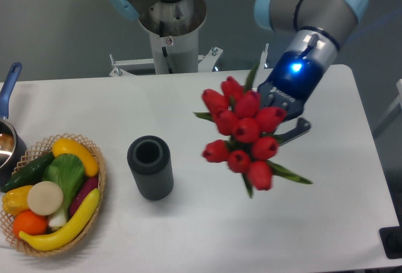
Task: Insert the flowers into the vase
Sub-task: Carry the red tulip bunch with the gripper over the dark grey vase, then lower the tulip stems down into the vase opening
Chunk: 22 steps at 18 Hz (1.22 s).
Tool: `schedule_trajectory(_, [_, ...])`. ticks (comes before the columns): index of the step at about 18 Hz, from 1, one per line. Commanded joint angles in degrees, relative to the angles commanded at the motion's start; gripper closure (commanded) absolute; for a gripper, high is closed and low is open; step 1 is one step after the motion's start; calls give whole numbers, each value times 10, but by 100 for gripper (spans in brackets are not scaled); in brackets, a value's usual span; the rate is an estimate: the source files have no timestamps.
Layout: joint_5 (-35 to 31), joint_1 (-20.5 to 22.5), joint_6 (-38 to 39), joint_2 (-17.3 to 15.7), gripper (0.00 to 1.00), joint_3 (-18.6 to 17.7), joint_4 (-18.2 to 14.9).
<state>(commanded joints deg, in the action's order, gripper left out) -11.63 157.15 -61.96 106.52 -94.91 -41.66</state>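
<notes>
The flowers (244,130), a bunch of red tulip buds with green leaves, hang in the air right of the table's middle, buds facing the camera. My gripper (286,119) is behind and to the right of the buds and is shut on the bunch's stem, which the buds hide. One dark finger (295,130) sticks out at the right. The vase (151,167), a dark ribbed cylinder with an open round mouth, stands upright on the white table, well to the left of the flowers and a little lower in view.
A woven basket (94,154) of vegetables sits at the front left. A pot with a blue handle (9,85) is at the left edge. The robot's base column (171,28) stands at the back.
</notes>
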Motion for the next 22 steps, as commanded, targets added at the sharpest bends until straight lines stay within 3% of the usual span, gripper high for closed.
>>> schedule_trajectory(3, [62,-3,-14,-22,75,-58,1])
schedule_trajectory(10, [122,-13,-15,-75,75,-130,1])
schedule_trajectory(22, [117,-53,-35,-73,75,-164,-2])
